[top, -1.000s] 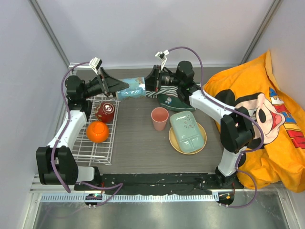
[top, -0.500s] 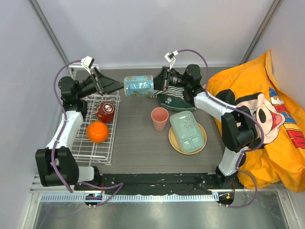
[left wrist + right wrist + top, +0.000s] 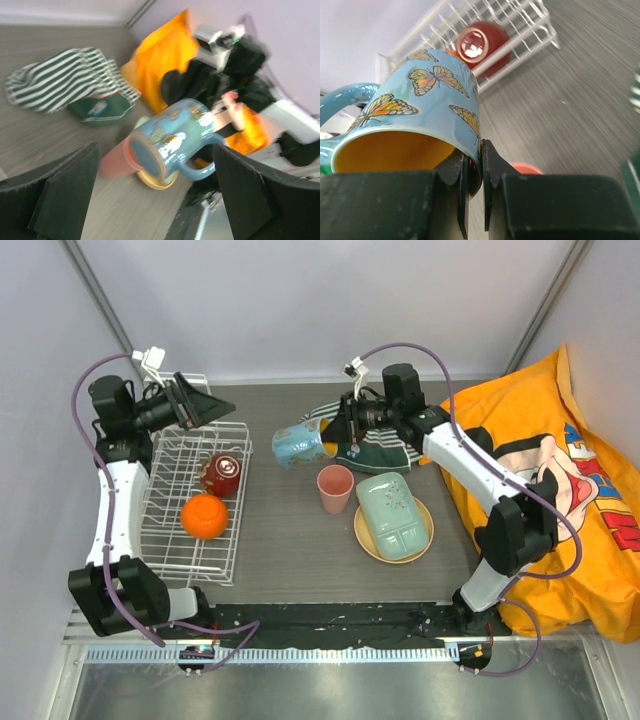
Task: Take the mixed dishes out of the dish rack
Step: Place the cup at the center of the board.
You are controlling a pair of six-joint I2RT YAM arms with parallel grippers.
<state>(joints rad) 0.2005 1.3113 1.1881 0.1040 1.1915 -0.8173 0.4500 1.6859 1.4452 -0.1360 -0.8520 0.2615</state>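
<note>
Swinging away from the dish rack (image 3: 165, 540), the right gripper (image 3: 330, 433) now carries the blue butterfly mug (image 3: 297, 443) tilted above the table, just beside the pink cup (image 3: 335, 488). The left gripper (image 3: 213, 408) has drawn back above the rack, jaws spread wide and empty. The right jaws, nearly closed, pinch only the mug's thin rim wall, so the mug could pivot, slip out, or knock the pink cup on descent. Blur smears the left wrist view, and the mug's clearance above the table cannot be judged. A dark red bowl (image 3: 221, 474) and an orange dish (image 3: 204, 516) lie in the rack.
</note>
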